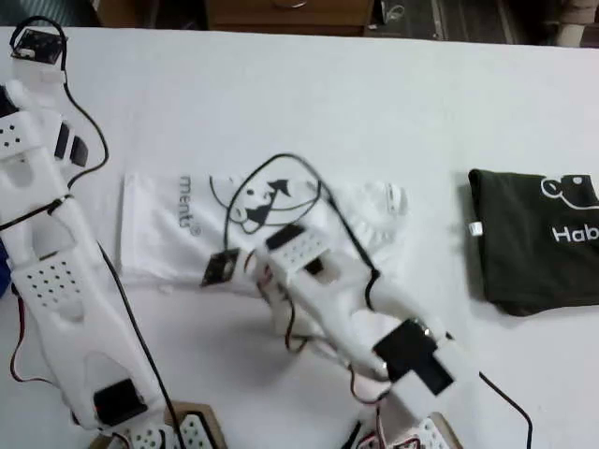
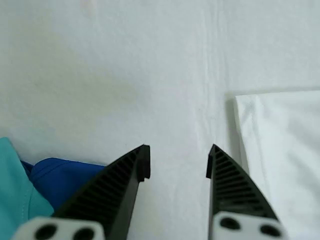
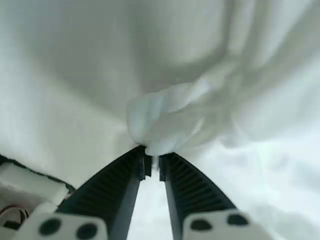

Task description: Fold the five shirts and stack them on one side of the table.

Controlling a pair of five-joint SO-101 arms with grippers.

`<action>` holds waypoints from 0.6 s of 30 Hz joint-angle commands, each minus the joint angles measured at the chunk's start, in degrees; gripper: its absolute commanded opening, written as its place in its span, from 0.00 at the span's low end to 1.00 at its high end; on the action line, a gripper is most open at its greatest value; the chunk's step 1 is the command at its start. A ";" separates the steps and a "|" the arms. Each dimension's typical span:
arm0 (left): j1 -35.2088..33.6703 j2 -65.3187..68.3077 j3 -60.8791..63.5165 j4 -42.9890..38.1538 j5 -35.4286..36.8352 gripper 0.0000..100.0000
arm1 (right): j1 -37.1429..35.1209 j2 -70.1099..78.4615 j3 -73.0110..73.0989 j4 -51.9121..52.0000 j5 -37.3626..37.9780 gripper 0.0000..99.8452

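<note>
Pinched between the near-closed jaws of the right gripper [image 3: 152, 161]: a bunched fold of the white shirt [image 3: 170, 120], at centre. Spread wide and empty, the left gripper [image 2: 178, 161], above bare table [image 2: 125, 75] just beside that shirt's straight edge. Apparently early going: one dark shirt [image 1: 529, 243] folded at the table's side, white shirt only partly folded. Cut off at frame edge, blue cloth [image 2: 60, 175] and teal cloth [image 2: 12, 195], probably more shirts; full count impossible to confirm.
</note>
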 commanded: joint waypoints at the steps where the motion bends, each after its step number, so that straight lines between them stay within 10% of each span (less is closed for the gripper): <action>1: -0.53 -4.31 -1.27 0.53 -0.44 0.21 | 6.37 0.40 -11.34 7.43 7.21 0.02; 18: -0.44 -4.31 -1.27 0.53 -0.26 0.21 | 12.18 6.46 -30.42 7.52 23.56 0.02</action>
